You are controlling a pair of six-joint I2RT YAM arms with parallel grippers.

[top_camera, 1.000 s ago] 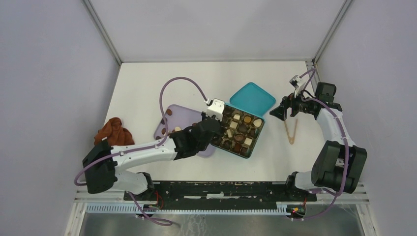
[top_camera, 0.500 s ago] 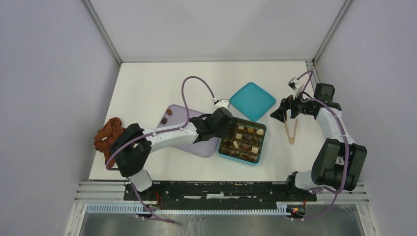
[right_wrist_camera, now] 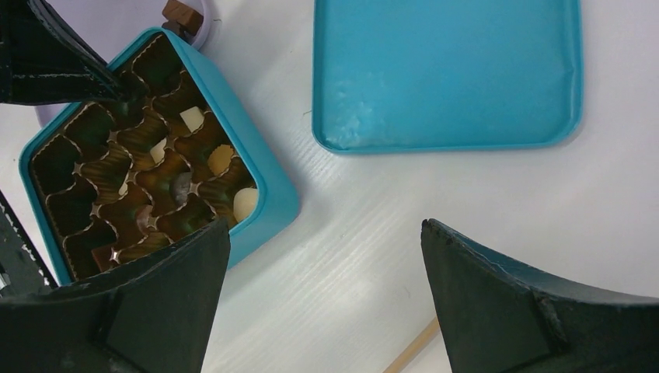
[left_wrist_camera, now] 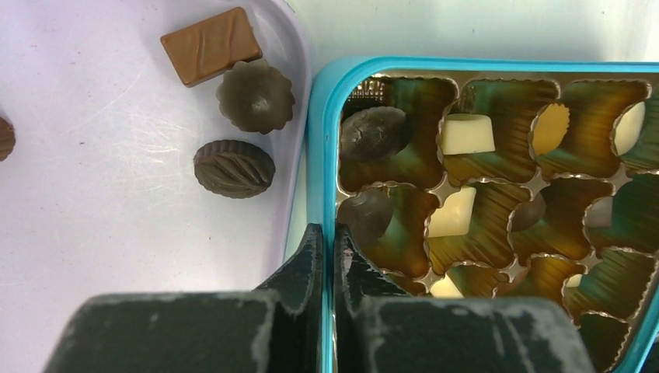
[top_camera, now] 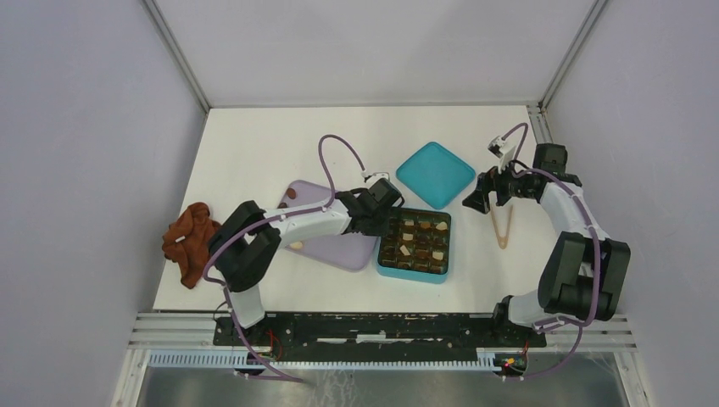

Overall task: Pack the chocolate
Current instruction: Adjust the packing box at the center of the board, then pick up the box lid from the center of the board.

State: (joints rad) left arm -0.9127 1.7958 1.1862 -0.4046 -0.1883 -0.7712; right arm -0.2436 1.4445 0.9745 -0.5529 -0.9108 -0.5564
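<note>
Left gripper (left_wrist_camera: 326, 237): clenching the left rim of the teal box (left_wrist_camera: 317, 124).
Right gripper (right_wrist_camera: 325, 233): gaping wide, right of the box.
Chocolate (left_wrist_camera: 467, 134): sitting in the box's cups (others lying on the lavender plate (left_wrist_camera: 93, 233), left).

Teal square box (top_camera: 413, 276) holding small chocolate pieces (left_wrist_camera: 467, 134) sits just right of the lavender plastic tray (top_camera: 339, 251), flat teal lid (top_camera: 436, 174) behind it, wooden tongs (top_camera: 502, 225) further right.

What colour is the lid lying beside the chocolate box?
Teal, the lid; clearest from the right wrist view.
</note>
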